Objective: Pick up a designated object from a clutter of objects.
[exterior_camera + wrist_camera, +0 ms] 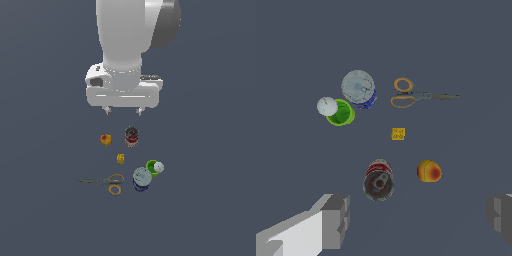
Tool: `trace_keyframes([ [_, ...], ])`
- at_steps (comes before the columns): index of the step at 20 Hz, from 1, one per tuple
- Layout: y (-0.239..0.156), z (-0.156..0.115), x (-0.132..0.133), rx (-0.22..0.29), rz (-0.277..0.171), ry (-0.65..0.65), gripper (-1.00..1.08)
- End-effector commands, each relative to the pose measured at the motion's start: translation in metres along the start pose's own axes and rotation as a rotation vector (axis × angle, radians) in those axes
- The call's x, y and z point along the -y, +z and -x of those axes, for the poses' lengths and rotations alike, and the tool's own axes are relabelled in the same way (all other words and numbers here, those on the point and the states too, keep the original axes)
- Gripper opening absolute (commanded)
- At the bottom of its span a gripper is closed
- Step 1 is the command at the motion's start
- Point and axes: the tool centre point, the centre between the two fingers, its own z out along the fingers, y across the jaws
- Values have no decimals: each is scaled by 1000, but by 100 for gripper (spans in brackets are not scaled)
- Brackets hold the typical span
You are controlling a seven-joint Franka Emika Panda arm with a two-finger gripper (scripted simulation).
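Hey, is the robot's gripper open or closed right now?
Open. In the wrist view the two fingers stand far apart with nothing between them; the gripper hangs above the clutter.

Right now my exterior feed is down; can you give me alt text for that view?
The arm's open tool hangs above a small clutter on a dark grey floor, holding nothing. The scissors lie flat at the exterior view's left of the blue can and green cup, with a yellow cube, red-and-black can and orange-red lump nearer the tool.
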Motion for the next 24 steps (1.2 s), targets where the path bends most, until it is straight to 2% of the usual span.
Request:
trace_keyframes([
  [1, 0, 0, 0, 0, 0, 0, 100],
  [10, 0, 6, 12, 15, -26, -21, 100],
  [17, 2, 4, 10, 14, -23, -34, 100],
  [24, 13, -7, 5, 12, -15, -106, 100],
])
